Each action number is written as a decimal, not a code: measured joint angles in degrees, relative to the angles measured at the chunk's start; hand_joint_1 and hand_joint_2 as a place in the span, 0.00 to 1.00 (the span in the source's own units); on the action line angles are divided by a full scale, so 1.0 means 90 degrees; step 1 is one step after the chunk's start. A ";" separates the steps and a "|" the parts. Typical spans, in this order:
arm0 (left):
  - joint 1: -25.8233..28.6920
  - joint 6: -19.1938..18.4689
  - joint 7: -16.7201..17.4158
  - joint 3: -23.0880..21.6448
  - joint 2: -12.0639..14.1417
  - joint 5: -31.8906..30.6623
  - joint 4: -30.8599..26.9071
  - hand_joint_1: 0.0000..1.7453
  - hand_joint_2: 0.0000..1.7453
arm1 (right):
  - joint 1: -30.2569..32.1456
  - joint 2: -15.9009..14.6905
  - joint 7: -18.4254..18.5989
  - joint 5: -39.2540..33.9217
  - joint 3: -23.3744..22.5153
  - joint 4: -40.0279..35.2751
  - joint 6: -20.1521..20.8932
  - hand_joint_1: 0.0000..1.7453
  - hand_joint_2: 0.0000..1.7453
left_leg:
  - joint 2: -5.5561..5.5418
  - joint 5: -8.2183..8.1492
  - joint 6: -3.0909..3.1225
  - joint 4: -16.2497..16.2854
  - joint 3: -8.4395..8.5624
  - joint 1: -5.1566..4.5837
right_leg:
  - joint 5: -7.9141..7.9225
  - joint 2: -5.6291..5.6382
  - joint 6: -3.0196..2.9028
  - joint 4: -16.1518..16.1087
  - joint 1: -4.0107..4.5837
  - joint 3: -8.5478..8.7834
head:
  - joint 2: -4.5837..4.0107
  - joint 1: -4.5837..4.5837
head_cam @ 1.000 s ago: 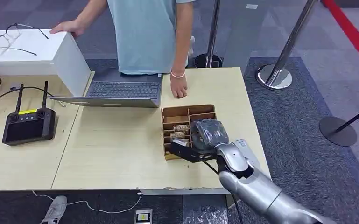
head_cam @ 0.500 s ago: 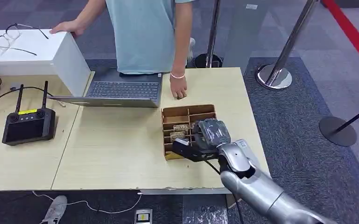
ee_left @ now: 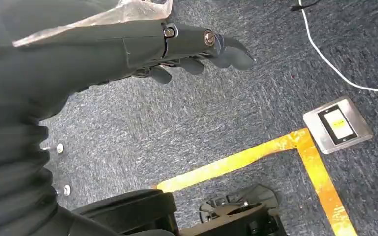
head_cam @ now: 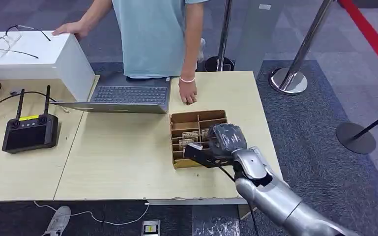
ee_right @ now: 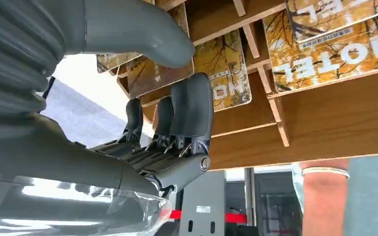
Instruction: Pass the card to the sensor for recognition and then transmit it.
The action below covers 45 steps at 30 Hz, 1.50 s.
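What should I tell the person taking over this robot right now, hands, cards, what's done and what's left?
Right hand: over the wooden card box on the table, thumb and fingers around a card in its slot; a firm hold cannot be confirmed.
Left hand: hanging over the carpet, holding nothing.
Other cards sit in the box's slots.
Done: card set in the box's slot.
Left: let go of the card and draw the hand back. A person's hand rests on the table beyond the box.

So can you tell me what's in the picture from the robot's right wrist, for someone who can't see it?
The robot's right hand reaches into a wooden card rack, its fingers at a yellow hotel card. Another hotel card lies in the next slot.
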 joint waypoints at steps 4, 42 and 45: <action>0.0000 0.0000 -0.0017 0.0000 0.0000 0.0000 0.0000 0.00 1.00 | -0.0021 -0.0024 0.0000 0.0000 -0.0015 -0.0031 0.0012 0.49 1.00 | 0.0000 0.0000 0.0000 0.0000 0.0000 0.0000 | 0.0000 0.0000 0.0000 0.0000 0.0000 0.0000 | 0.0000 0.0000; 0.0005 0.0000 -0.0022 0.0000 -0.0002 0.0007 0.0000 0.00 1.00 | -0.0087 -0.0194 0.0075 0.0000 -0.0022 -0.0184 0.0104 0.51 1.00 | 0.0000 0.0000 0.0000 0.0000 0.0000 0.0000 | 0.0000 0.0000 0.0000 0.0000 0.0000 0.0000 | 0.0000 -0.0002; 0.0005 0.0000 -0.0022 0.0000 -0.0002 0.0010 0.0000 0.00 1.00 | -0.0087 -0.0204 0.0075 0.0000 -0.0022 -0.0184 0.0109 0.52 1.00 | 0.0000 0.0000 0.0000 0.0000 0.0000 0.0000 | 0.0000 0.0000 0.0000 0.0000 0.0000 -0.0001 | 0.0000 -0.0002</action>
